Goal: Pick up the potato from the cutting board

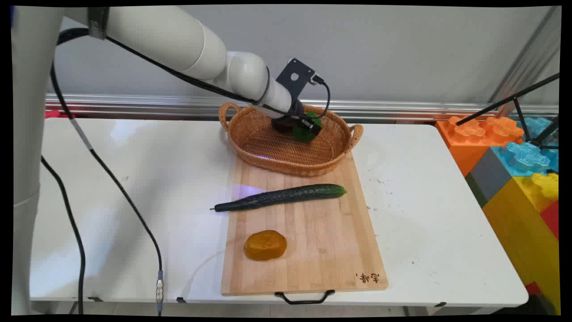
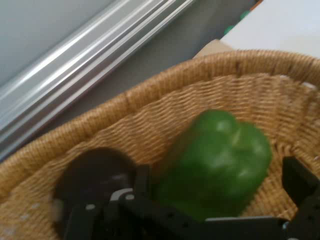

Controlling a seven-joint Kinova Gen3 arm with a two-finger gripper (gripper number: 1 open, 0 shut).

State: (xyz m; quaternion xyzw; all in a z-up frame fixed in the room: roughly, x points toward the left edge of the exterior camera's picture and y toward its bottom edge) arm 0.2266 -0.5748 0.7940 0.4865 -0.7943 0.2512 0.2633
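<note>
Hand view, green pepper (image 2: 220, 160) between gripper (image 2: 220, 200) fingers

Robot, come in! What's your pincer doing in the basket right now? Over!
Pincer open, down inside wicker basket, fingers either side of green pepper. Dark round thing beside pepper. Cucumber and orange lump on cutting board, clear of the arm.

Woven wicker basket (image 1: 286, 154), glossy green pepper (image 2: 217, 162), smooth wooden board (image 1: 313, 241), matt black claw (image 2: 215, 200)
</note>
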